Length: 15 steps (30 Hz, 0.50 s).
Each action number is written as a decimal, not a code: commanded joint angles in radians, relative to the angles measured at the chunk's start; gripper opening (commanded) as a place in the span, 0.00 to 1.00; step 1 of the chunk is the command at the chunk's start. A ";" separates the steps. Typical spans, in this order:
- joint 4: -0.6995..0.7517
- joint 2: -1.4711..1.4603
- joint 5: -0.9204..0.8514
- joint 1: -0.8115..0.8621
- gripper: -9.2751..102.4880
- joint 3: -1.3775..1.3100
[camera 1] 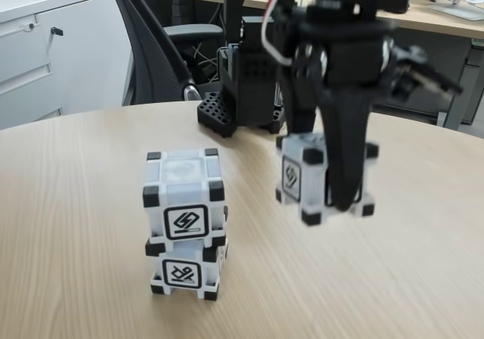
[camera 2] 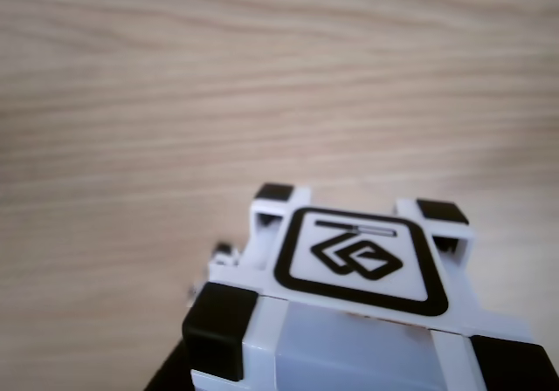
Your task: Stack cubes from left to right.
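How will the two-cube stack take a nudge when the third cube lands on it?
The two-cube stack probably tips or shears: its top cube sits slightly skewed on the bottom cube. The faces look like hard, smooth plastic, so likely rigid but slippery. The held cube in the hand hangs apart, to the right in the fixed view.

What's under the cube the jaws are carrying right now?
Only bare wooden table; the held cube hangs clear of it, right of the two-cube stack in the fixed view. Its underside is hidden.
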 commanded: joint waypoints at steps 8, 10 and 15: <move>0.054 0.216 0.014 0.000 0.08 -0.035; 0.089 0.225 0.020 0.008 0.08 -0.035; 0.140 0.227 0.018 0.009 0.08 -0.035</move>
